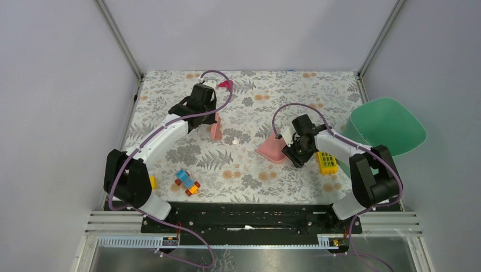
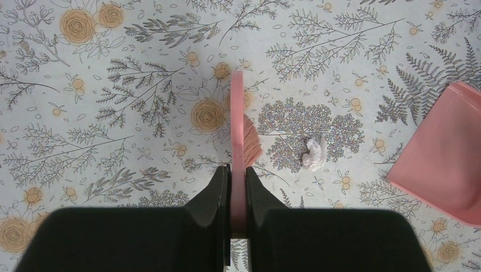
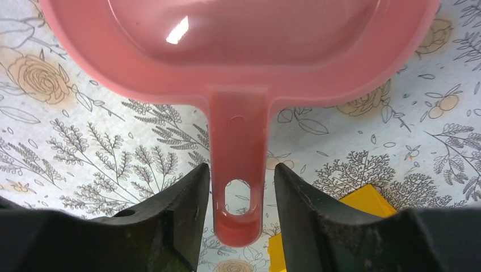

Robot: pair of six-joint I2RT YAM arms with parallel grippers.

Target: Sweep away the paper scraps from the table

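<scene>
Left claw (image 2: 237,173) is pinching the pink brush (image 2: 236,102), its long axis running straight out from the claw. The white paper scrap (image 2: 313,153) is lying on the surface (image 2: 113,85) just right of the bristles, between the brush and the dustpan (image 2: 448,164), so the left arm should be sweeping rightward. Right claw (image 3: 241,170) is straddling the dustpan handle; can't tell if it's clamping.

The left gripper's (image 2: 237,173) jaws pinch a pink brush (image 2: 237,113) edge-on over the table (image 2: 113,113); a white paper scrap (image 2: 313,154) lies just right of it, a pink dustpan (image 2: 448,158) farther right
</scene>
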